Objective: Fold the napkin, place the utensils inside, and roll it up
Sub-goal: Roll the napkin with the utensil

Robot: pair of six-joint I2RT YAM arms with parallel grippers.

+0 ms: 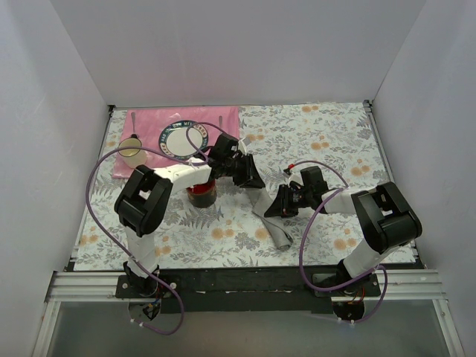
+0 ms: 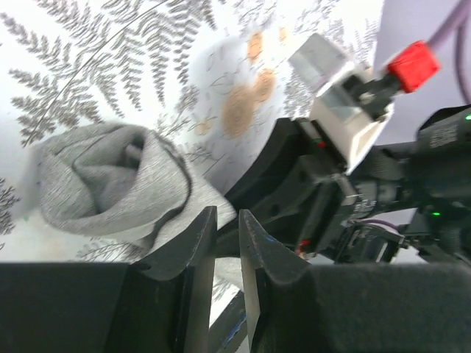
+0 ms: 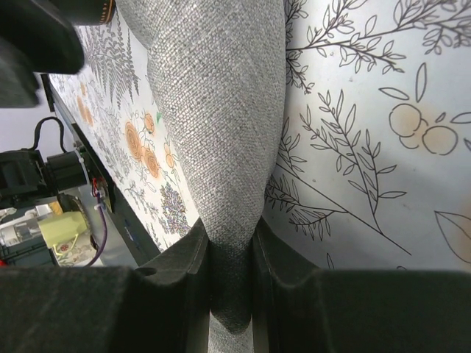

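The grey napkin (image 1: 277, 227) lies as a narrow bunched strip on the floral tablecloth, right of centre. My right gripper (image 1: 274, 204) is shut on its upper part; in the right wrist view the cloth (image 3: 213, 110) is pinched to a tight neck between the jaws (image 3: 232, 250). My left gripper (image 1: 249, 175) hovers just left of the right gripper, its jaws (image 2: 227, 220) nearly together with nothing between them. Its view shows the napkin's loosely curled end (image 2: 110, 176) beside the fingers. No green-handled utensil can be made out in any view.
A red mug (image 1: 201, 195) stands under the left arm. A pink placemat (image 1: 149, 123) at the back left carries a round plate (image 1: 184, 139). A small yellowish dish (image 1: 134, 151) sits at its left edge. White walls enclose the table.
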